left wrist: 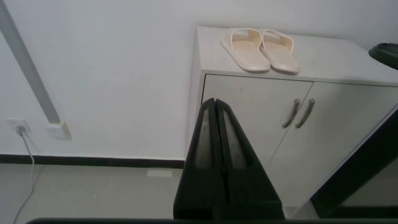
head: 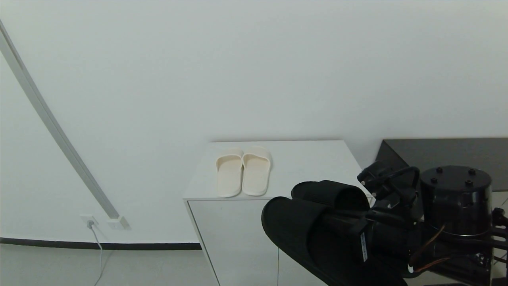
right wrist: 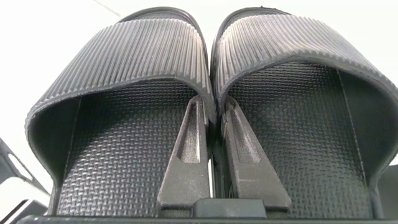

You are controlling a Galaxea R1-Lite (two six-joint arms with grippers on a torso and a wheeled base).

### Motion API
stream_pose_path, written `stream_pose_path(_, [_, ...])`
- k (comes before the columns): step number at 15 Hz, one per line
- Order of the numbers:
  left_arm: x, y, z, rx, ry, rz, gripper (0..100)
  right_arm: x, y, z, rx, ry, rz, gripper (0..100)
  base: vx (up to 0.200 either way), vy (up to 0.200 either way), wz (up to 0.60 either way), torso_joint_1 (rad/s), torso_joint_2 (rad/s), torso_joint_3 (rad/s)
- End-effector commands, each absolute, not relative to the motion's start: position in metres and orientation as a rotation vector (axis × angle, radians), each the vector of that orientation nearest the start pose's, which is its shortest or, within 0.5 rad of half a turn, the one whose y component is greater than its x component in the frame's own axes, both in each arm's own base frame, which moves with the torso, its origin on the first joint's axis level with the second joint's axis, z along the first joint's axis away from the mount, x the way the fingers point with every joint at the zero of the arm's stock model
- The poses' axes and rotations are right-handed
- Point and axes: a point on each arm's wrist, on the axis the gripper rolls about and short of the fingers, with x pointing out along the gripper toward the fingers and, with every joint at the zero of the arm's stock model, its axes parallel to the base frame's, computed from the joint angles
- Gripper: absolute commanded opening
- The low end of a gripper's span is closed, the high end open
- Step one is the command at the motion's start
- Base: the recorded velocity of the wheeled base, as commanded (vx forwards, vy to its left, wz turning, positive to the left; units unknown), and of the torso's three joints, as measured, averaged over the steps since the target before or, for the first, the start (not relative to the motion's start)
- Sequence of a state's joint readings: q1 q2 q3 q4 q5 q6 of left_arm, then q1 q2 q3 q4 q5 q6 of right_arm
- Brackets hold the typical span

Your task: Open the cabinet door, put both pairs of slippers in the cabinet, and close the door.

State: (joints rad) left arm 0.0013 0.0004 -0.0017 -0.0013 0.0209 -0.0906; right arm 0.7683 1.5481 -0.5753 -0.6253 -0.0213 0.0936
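A pair of cream slippers (head: 243,171) (left wrist: 260,49) lies side by side on top of the white cabinet (head: 309,163) (left wrist: 336,59), toward its left side. The cabinet's two doors (left wrist: 249,118) are shut, their handles (left wrist: 298,113) meeting in the middle. My right gripper (right wrist: 212,155) is shut on a pair of black slippers (head: 313,222) (right wrist: 205,93), pinching their inner walls together, and holds them in the air in front of the cabinet's right part. My left gripper (left wrist: 216,155) is shut with nothing in it, low and in front of the left door.
A white wall stands behind the cabinet. A slanted grey rail (head: 47,119) runs down to a wall socket with a cable (head: 93,226) on the left. A dark table (head: 448,153) stands to the cabinet's right. Grey floor (head: 79,266) lies open left of the cabinet.
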Motion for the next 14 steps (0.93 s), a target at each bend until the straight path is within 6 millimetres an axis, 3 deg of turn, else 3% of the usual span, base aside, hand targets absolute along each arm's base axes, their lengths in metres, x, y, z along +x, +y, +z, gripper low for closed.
stream_pose_path(1, [-0.0228,0.0004,0.0761,-0.092,-0.003,0.023,0,0.1784,0.1738,0.1595,-0.053,0.376,0.738,0,0.0,0.0,0.0,-0.032,0.05,0.041])
stream_pose_path(14, [-0.0229,0.0005,0.0761,-0.092,-0.004,0.026,0,0.1695,0.1771,0.1511,-0.074,0.406,0.783,0,0.0,0.0,0.0,-0.151,0.34,0.182])
